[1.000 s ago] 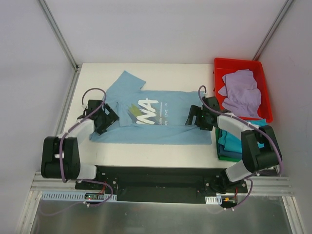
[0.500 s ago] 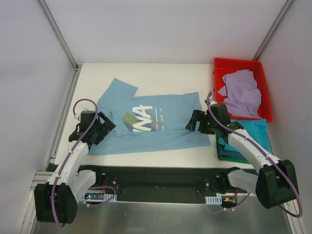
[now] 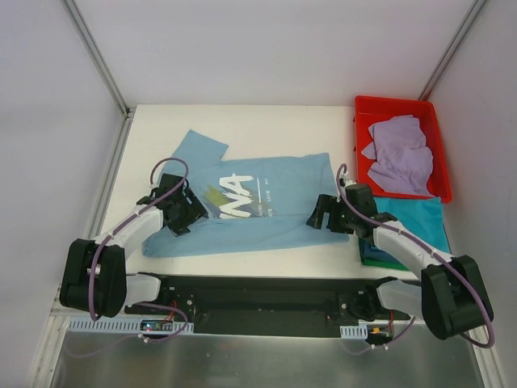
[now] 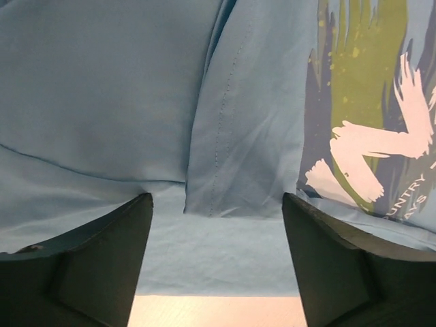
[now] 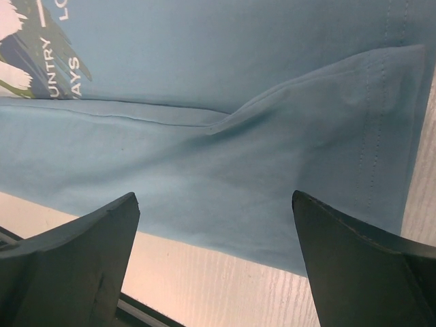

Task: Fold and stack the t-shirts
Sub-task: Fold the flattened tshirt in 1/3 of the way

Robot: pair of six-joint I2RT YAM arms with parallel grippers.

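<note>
**Both claws open over the spread blue shirt**

The light blue shirt (image 3: 283,225) lies flat on the bench (image 3: 266,123), in the middle and closer to the near edge than the far one. One sleeve (image 3: 200,147) points toward the far left corner. Its white lettering (image 3: 241,196) sits left of the shirt's centre, with yellow and dark streaks beside it.

The left claw (image 3: 184,212) hangs low over the shirt's left end, fingers spread apart. From the left wrist, a folded flap of cloth with a stitched hem lies between the two fingers (image 4: 88,259), and nothing is pinched. A strip of bare bench shows just below the shirt's edge.

The right claw (image 3: 319,212) is at the shirt's right end, near the corner closest to the near edge, and its fingers (image 5: 75,266) also stand wide apart (the cloth under them is creased, with a stitched hem along the right).

A red bin (image 3: 396,101) sits in the far right corner, holding a crumpled lavender shirt (image 3: 400,153). Just nearer than it, along the right edge, is a stack of folded shirts (image 3: 426,217), teal on top and dark green at the bottom.
</note>
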